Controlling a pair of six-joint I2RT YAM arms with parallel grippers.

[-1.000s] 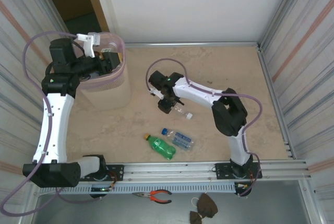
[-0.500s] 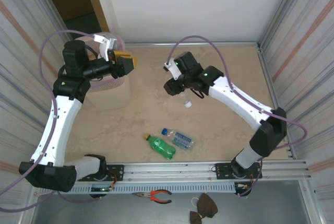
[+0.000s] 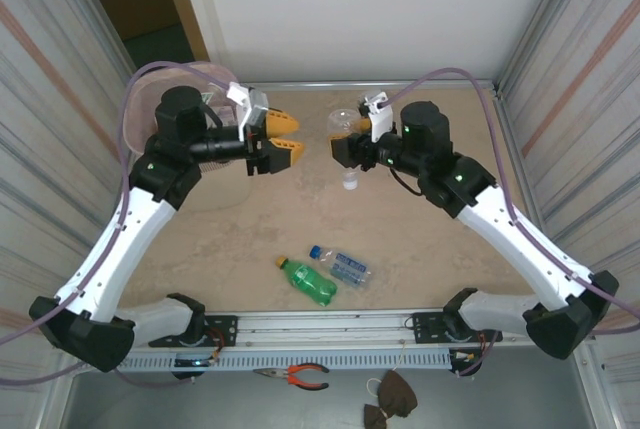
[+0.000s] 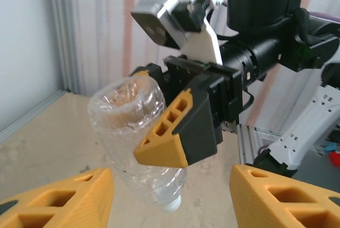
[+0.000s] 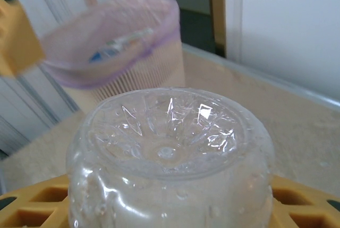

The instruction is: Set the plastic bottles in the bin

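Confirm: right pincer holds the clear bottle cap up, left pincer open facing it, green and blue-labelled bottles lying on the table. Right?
Not quite: the clear bottle hangs cap down, base up, in the right pincer, as the left wrist view shows. The rest holds: left pincer open facing it, green bottle and blue-labelled bottle lying on the table.

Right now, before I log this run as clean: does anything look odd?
The clear bottle hangs upside down, cap downward, in the right end effector. Stray pliers lie on the near ledge, below the arm bases.
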